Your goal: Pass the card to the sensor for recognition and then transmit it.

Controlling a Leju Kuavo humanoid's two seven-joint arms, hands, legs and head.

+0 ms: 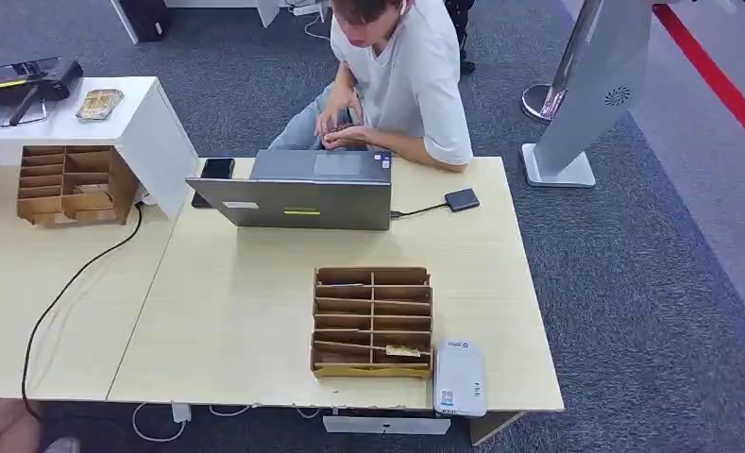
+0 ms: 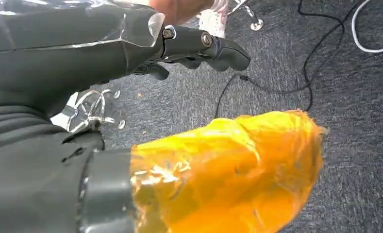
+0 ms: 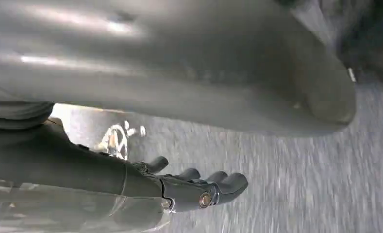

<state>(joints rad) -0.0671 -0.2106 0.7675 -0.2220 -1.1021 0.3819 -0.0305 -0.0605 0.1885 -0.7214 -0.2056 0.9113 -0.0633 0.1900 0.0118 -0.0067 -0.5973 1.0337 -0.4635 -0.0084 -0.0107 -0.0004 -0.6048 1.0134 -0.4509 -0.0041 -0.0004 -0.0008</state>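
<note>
Your left hand (image 2: 194, 48), thumb wrapped in yellow tape, hung over the grey carpet with fingers apart, holding nothing; your right hand (image 3: 199, 187) hung likewise, fingers loosely spread and empty. The small tan card (image 1: 402, 351) lay in the near row of the slotted wooden organiser (image 1: 372, 322), just beside the white rectangular sensor box (image 1: 459, 377). Reaching in, your fingers could have snagged a divider, dragging the organiser into the sensor at the table's edge.

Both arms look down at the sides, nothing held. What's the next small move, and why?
Probably raise the right hand toward the wooden organizer near the table's front edge. A card seems to lie in its nearest right slot, next to the white sensor. Both wrist views look at carpet and the left hand holds nothing too, so the pick has not begun.
</note>
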